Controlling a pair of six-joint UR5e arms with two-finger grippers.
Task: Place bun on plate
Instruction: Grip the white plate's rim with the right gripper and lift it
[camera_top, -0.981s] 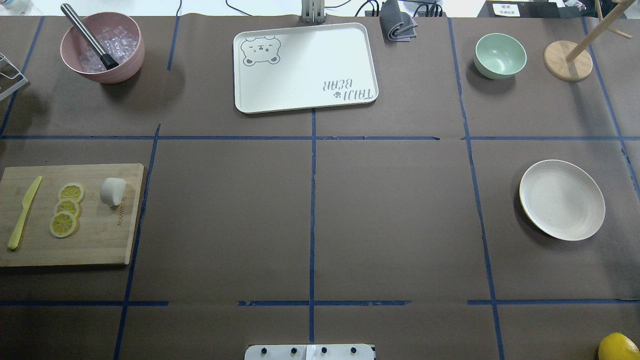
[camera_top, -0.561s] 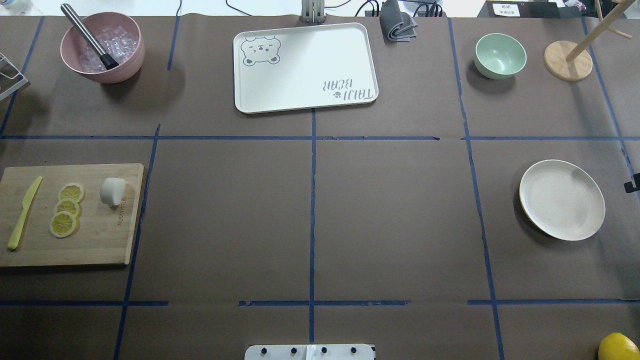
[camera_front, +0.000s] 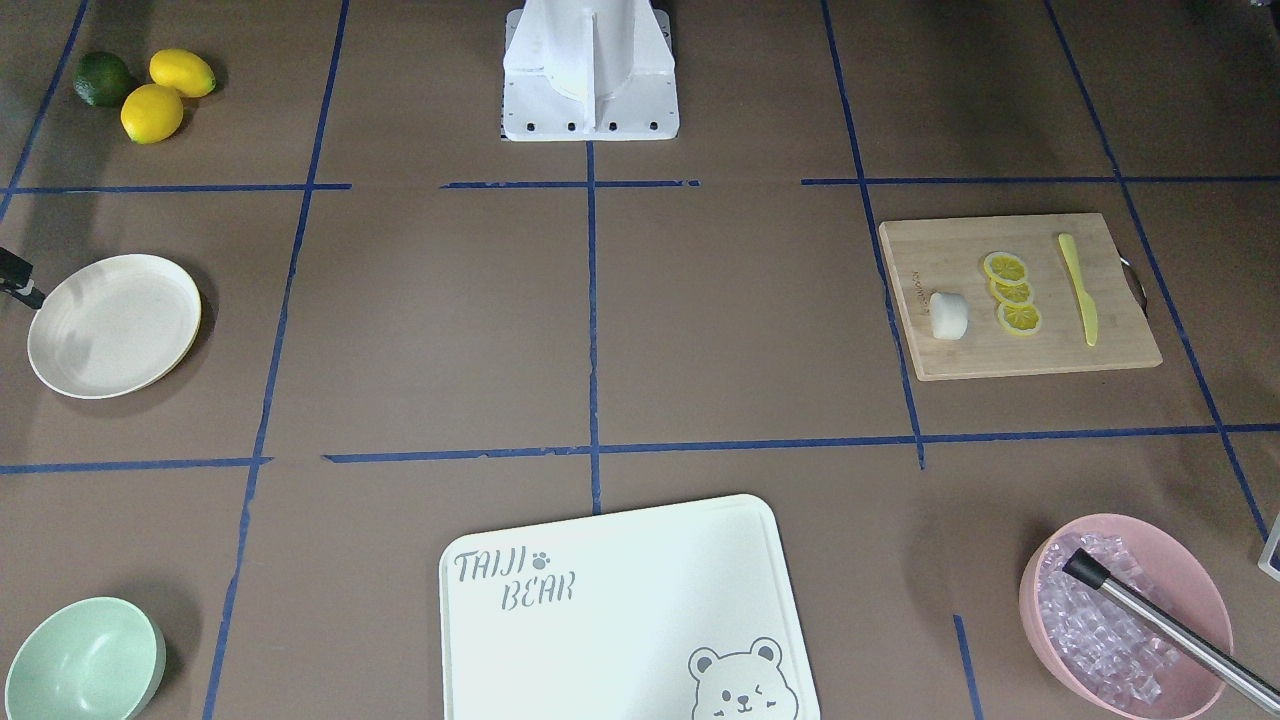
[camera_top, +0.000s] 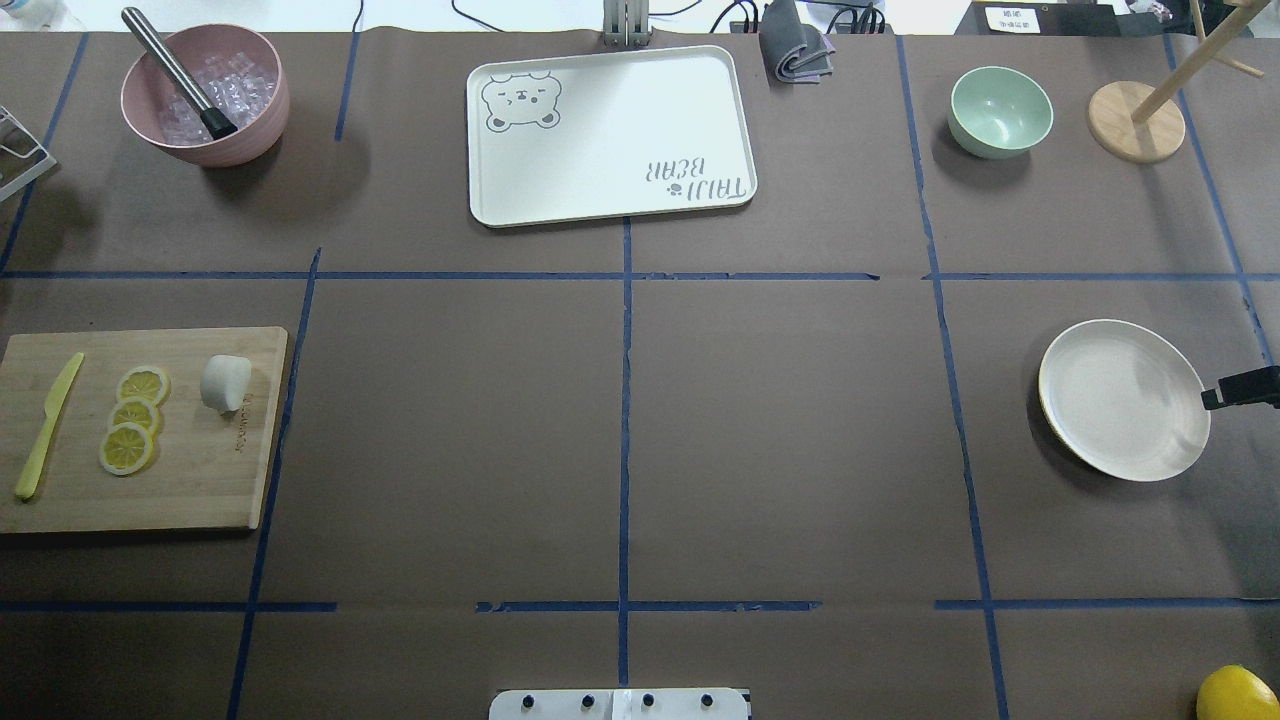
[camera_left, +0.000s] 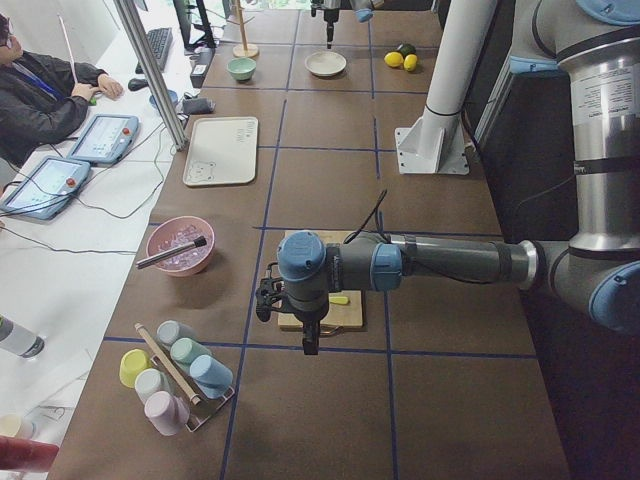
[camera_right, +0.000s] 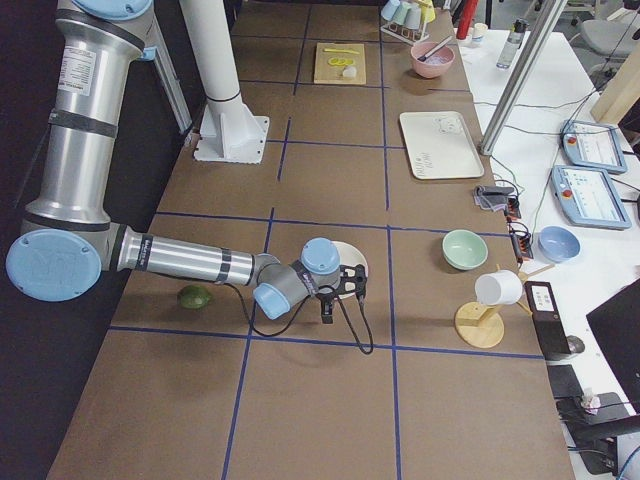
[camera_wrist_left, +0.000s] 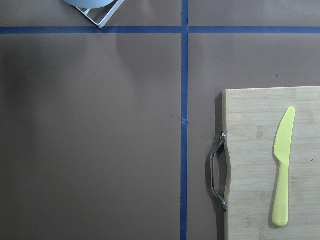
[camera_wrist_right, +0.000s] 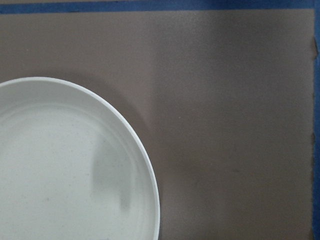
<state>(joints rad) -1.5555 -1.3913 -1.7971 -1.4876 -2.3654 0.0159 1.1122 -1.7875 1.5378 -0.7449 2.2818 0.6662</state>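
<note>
The small white bun (camera_top: 225, 383) lies on the right end of a wooden cutting board (camera_top: 190, 480), also seen as the bun (camera_front: 948, 314) in the front view. Far across the table sits the cream plate (camera_top: 1122, 400), with nothing on it (camera_wrist_right: 65, 165). A black part of my right gripper (camera_top: 1235, 390) reaches in at the plate's right rim; I cannot tell whether it is open or shut. My left gripper (camera_left: 268, 298) hovers over the board's outer end, shows only in the left side view, and I cannot tell its state.
On the board lie three lemon slices (camera_top: 133, 420) and a yellow knife (camera_top: 45, 425). At the back stand a pink bowl (camera_top: 205, 95) of ice, a bear-printed tray (camera_top: 610, 135), a mint bowl (camera_top: 1000, 110) and a wooden stand (camera_top: 1135, 120). A person (camera_left: 40, 90) sits beside the table.
The black part of my right gripper has come in from the right edge of the overhead view up to the plate's rim. The bun and plate have not moved.
</note>
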